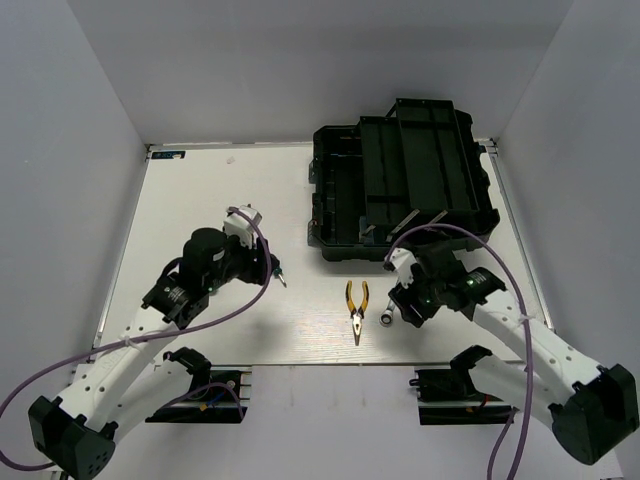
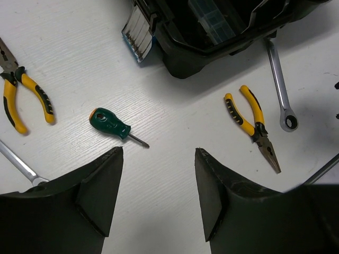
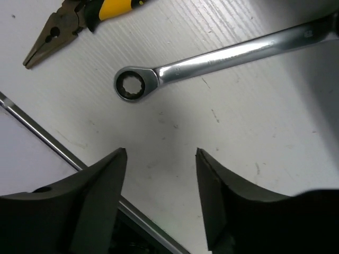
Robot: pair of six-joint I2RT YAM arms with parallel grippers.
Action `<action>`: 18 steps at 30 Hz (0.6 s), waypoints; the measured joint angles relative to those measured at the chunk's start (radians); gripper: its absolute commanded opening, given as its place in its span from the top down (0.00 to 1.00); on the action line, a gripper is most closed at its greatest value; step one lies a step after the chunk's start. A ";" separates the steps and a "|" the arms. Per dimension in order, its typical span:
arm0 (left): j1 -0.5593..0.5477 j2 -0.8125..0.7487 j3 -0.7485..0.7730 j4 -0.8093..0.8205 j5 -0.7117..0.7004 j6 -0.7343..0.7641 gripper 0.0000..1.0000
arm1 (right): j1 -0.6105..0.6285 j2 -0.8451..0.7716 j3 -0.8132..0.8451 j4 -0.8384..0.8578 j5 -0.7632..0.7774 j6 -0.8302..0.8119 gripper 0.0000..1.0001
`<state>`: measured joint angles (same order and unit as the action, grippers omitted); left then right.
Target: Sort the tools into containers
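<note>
The open black toolbox stands at the back right and also shows in the left wrist view. A green-handled screwdriver lies on the table ahead of my left gripper, which is open and empty above the table. Yellow-handled pliers lie in front of the toolbox; they also show in the left wrist view. A second pair of pliers lies to the left. A silver wrench lies just ahead of my right gripper, open and empty.
Another silver wrench pokes out at the left wrist view's lower left. A blue-edged case of bits leans at the toolbox's corner. The table's metal front edge runs close under the right gripper.
</note>
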<state>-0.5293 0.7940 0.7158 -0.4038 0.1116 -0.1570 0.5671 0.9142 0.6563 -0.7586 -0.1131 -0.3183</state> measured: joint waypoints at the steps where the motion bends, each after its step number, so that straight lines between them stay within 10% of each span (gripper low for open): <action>1: 0.001 0.004 0.000 0.000 0.000 0.000 0.33 | 0.006 0.019 0.000 0.009 -0.002 0.026 0.41; 7: 0.003 0.011 -0.005 0.000 -0.005 0.000 0.33 | 0.032 0.087 0.001 0.078 0.050 0.230 0.17; 18: 0.010 0.027 -0.012 0.000 -0.023 0.000 0.33 | 0.135 0.136 -0.079 0.320 0.254 0.415 0.30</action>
<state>-0.5190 0.8215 0.7040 -0.4038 0.0887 -0.1570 0.7025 1.0504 0.5770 -0.4385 0.1410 0.0971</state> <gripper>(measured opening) 0.668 0.740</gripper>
